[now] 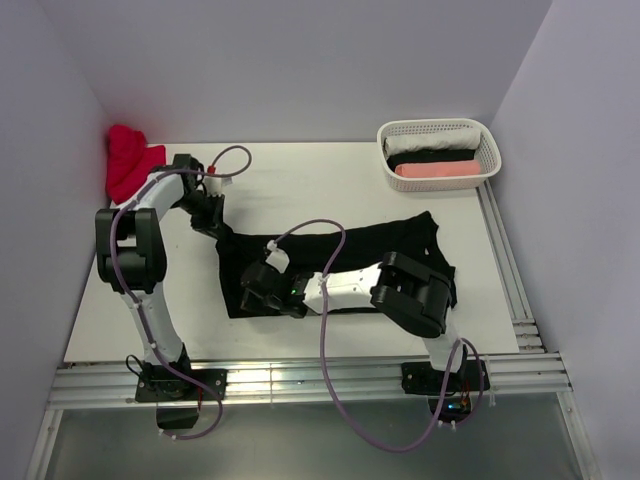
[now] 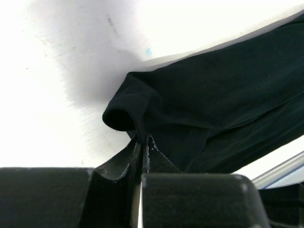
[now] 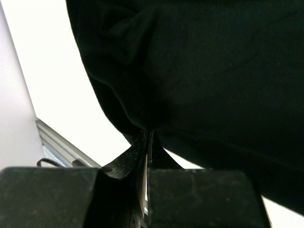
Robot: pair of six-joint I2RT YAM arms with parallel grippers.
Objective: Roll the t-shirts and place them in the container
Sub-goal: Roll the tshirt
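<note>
The left gripper is pinched tight on a folded corner of the black t-shirt. The right gripper is squeezed shut on the shirt's edge too. The shirt is dark, soft and wrinkly. It lies spread out in the middle of the white table. A red cloth sits in the far left corner. A white basket at the far right holds rolled cloths.

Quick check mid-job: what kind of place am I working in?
Likely a lab test cell, not a home: plain walls box in a white table, aluminium rails line its near edge, and a white basket holds rolled cloth.
</note>
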